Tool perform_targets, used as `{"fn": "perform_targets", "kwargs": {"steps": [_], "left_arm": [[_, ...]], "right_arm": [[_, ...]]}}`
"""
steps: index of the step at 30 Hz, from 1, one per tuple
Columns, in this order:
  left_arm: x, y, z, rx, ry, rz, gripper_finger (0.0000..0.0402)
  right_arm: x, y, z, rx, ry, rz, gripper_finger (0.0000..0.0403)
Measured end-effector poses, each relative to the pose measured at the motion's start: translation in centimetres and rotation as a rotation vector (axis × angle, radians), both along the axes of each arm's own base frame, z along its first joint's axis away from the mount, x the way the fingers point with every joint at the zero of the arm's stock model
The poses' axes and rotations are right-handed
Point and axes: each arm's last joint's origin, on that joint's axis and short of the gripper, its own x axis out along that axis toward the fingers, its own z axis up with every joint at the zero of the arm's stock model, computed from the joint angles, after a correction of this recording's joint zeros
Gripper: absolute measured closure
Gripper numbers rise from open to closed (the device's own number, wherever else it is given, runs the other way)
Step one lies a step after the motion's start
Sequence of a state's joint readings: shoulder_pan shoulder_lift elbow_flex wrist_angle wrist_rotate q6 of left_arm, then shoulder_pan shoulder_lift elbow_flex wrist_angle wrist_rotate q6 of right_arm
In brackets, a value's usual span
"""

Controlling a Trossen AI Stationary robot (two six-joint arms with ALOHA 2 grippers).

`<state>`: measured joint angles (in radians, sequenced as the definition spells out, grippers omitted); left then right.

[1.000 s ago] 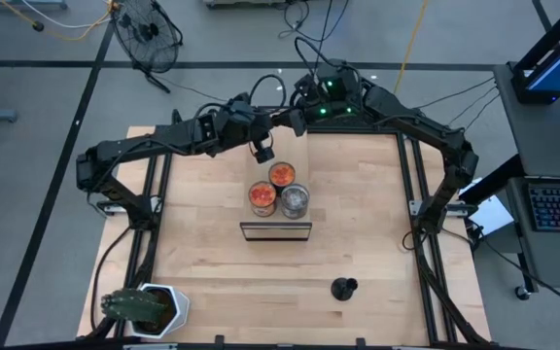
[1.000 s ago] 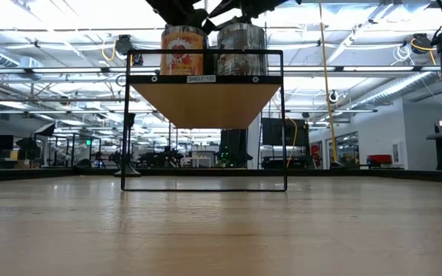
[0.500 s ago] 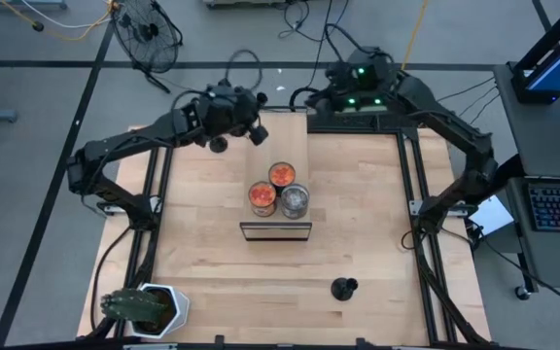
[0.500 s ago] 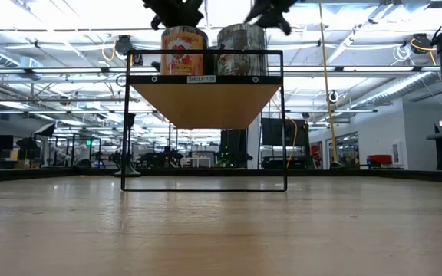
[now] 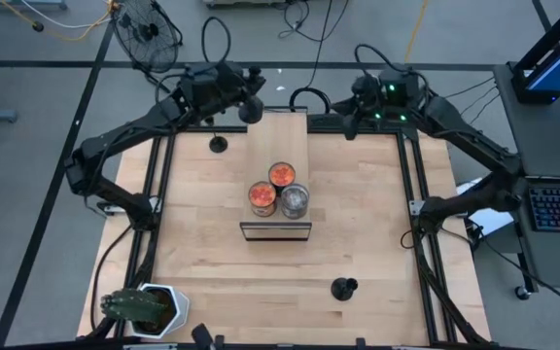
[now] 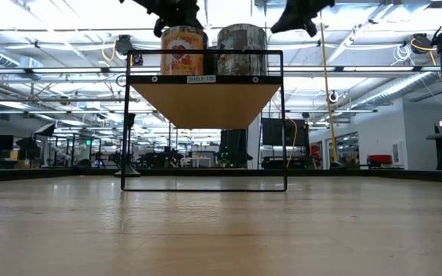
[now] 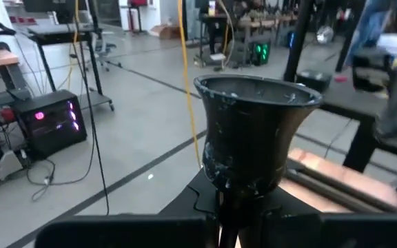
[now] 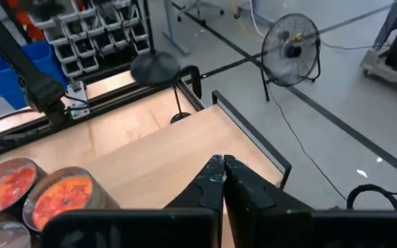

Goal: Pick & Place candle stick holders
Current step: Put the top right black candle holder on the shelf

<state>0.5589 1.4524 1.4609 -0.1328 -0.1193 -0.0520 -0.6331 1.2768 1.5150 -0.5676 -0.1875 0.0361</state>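
Note:
My left gripper (image 5: 245, 101) is high over the table's far edge, shut on a matte-black candle stick holder (image 7: 257, 131). A second holder (image 5: 219, 145) is at the far left of the table. In the right wrist view (image 8: 154, 67) its wide disc shows above a thin stem, whose lower end shows at its round foot, just past the shelf's top board. A third holder (image 5: 343, 289) stands on the table near the front right. My right gripper (image 5: 348, 122) is shut and empty, high over the far edge to the right of the shelf. My left gripper pinches the holder's thin stem (image 7: 219, 201) between its two fingers. The fingers lie roughly level and across the stem. The holder's wide flared end (image 7: 257, 89) points away from the fingers, its hollow side outward. The holder is lifted clear of the table and the shelf.
A black wire shelf (image 5: 275, 230) with a wooden top (image 5: 285, 136) stands mid-table and carries three cans (image 5: 282, 175). A potted plant (image 5: 149, 309) sits at the near left corner. Bare wood lies to the shelf's left, right and front.
My left gripper has carried the holder from above the shelf's top up and toward the table's far left. My right gripper has drawn back from the shelf toward the right, along the far edge. Only the left has risen in the low view.

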Motion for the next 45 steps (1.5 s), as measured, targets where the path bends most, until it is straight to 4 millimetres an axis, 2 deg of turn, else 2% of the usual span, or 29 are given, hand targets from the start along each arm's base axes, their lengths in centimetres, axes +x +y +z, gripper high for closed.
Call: {"fn": "perform_targets", "kwargs": {"steps": [4,11,17,27,34,42,45], "left_arm": [[0.0,0.9,-0.9,0.013,-0.065,-0.032,0.0382],[0.3,1.3,-4.8,0.065,-0.138,-0.048,0.0382],[-0.4,1.9,-7.4,0.082,-0.161,-0.028,0.0382],[-1.2,2.6,-9.3,0.079,-0.166,0.002,0.0382],[0.3,3.9,-11.2,0.116,-0.182,-0.001,0.0382],[1.0,5.0,-13.0,0.082,-0.181,-0.01,0.0382],[0.9,5.1,-13.0,0.08,-0.179,-0.009,0.0382]], "right_arm": [[-1.3,0.5,-1.7,0.0,-0.023,-0.021,0.0402],[-3.3,1.5,-3.9,0.02,-0.09,-0.062,0.0402],[-4.2,2.1,-5.0,0.036,-0.117,-0.074,0.0403],[-4.3,2.1,-5.0,0.029,-0.139,-0.079,0.0403],[-4.3,2.0,-5.0,0.038,-0.146,-0.084,0.0403],[-4.3,2.0,-5.0,0.044,-0.148,-0.086,0.0403],[-4.3,2.1,-5.0,0.045,-0.146,-0.087,0.0403]]}}
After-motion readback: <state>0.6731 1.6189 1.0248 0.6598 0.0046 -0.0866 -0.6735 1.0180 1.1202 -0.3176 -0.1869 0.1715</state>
